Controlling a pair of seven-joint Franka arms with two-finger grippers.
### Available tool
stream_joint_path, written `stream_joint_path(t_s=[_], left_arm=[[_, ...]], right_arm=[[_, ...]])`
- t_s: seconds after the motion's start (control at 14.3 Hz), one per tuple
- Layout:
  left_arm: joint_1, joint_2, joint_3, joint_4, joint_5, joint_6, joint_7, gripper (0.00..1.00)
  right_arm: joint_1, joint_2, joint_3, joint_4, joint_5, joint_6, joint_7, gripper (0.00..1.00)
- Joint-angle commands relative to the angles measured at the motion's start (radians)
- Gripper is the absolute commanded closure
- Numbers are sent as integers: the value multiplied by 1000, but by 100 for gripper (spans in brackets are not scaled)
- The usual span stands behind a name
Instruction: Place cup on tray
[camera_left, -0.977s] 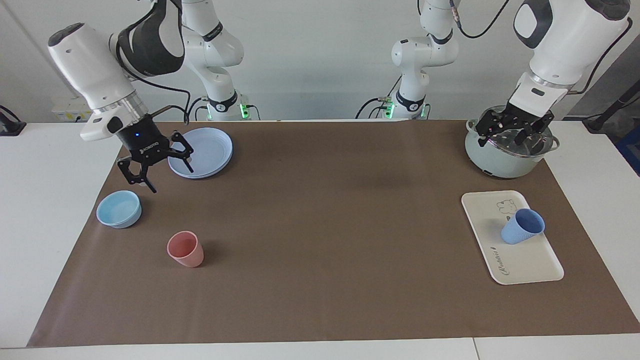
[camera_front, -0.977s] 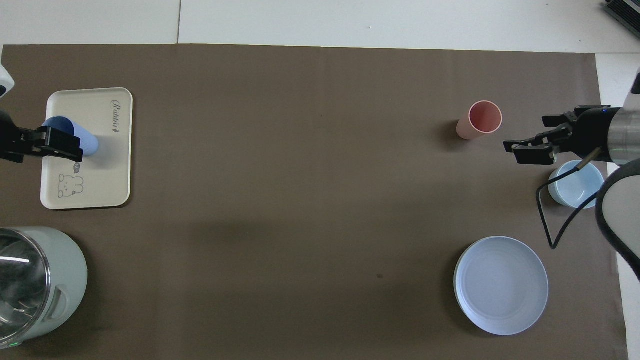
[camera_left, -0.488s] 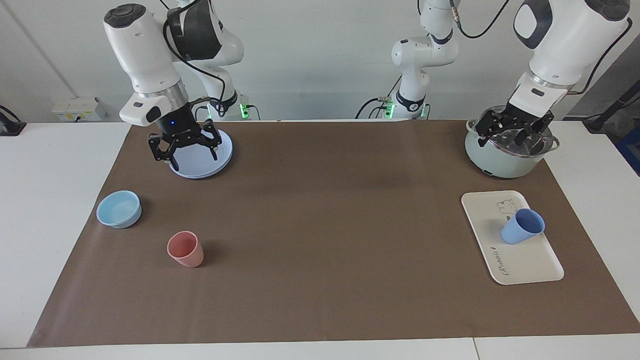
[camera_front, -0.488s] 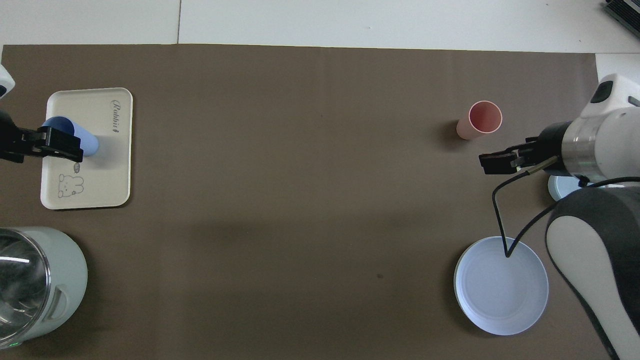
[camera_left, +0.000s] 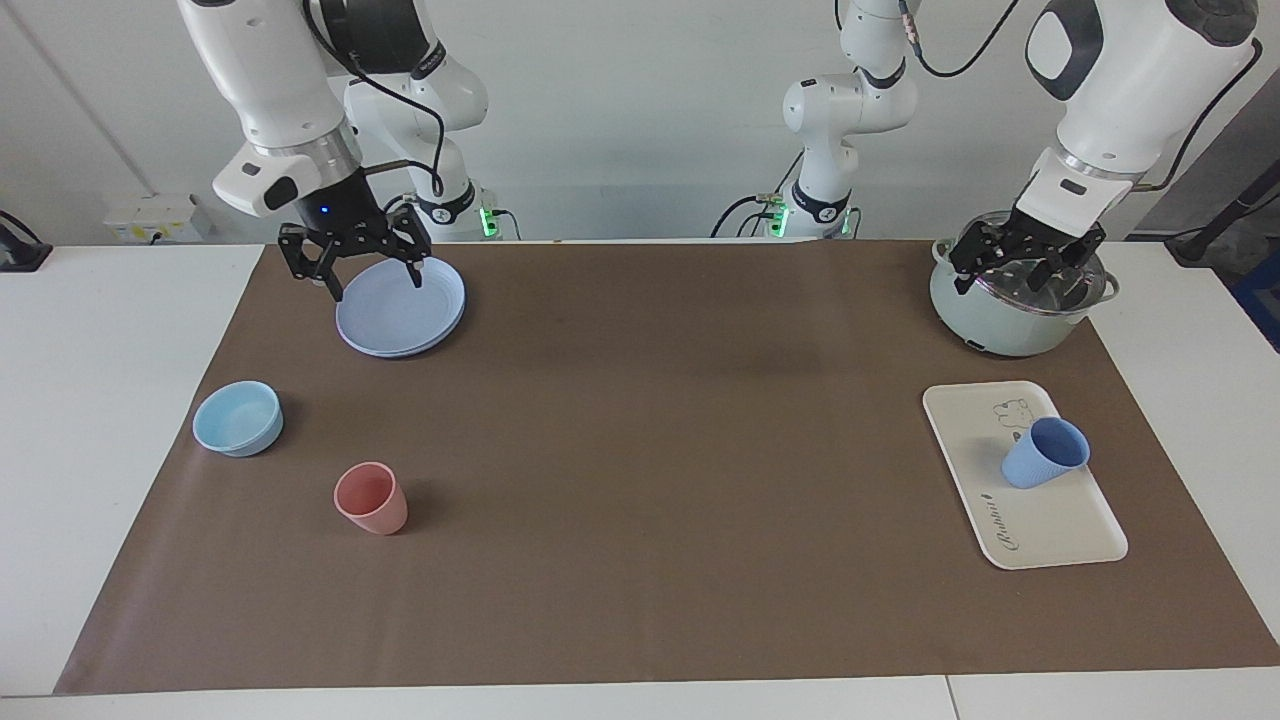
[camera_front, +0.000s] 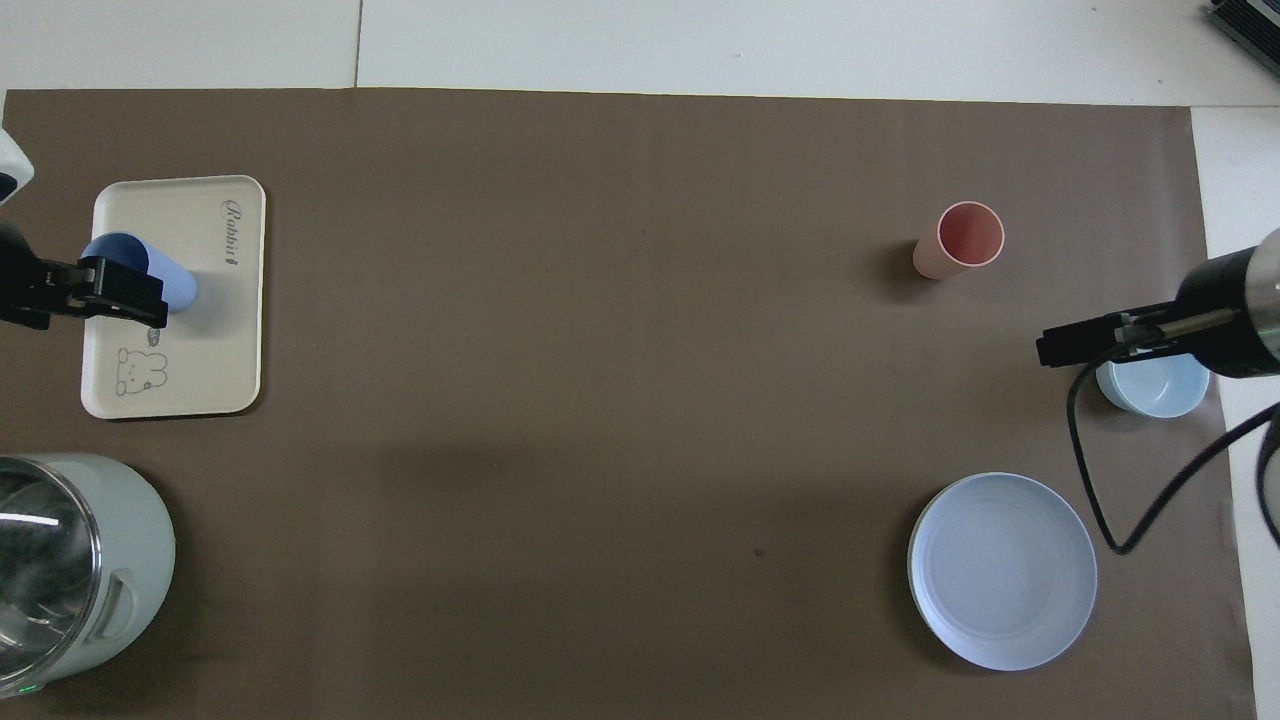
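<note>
The periwinkle-blue cup stands upright on the cream tray. My left gripper hangs open and empty high over the tray, well clear of the cup. From overhead the left gripper overlaps part of the cup on the tray. My right gripper is open and empty high above the mat, between the round blue plate and the pink tumbler. The right gripper shows edge-on in the overhead view, beside the bowl.
A pale green pot stands nearer to the robots than the tray. At the right arm's end are the blue plate, a light-blue bowl and a pink tumbler. A brown mat covers the table.
The right arm has risen and swung a short way. The left arm, the cup and the tray have stayed put.
</note>
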Motion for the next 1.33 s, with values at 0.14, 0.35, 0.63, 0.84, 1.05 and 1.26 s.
stream_joint_path(t_s=[0.14,0.35,0.63,0.84,1.05,1.26], left_arm=[[3,-33,1,-40,6,19,9,0],[3,-33,4,-39,6,19,9,0],[3,-33,4,-40,6,14,9,0],[3,-34,4,-40,6,14,9,0],[3,-34,4,-40,6,11,11,0],[3,-33,4,-40,6,11,11,0]], right_arm=[[-35,8,7,11,-5,-29,13,0],[-21,8,8,13,-49,-9,19,0],[-38,16,8,24,-98,20,14,0],[-39,14,10,21,-72,8,37,0],[-44,13,5,21,-43,-18,42,0],[-42,10,8,12,-52,-1,42,0]])
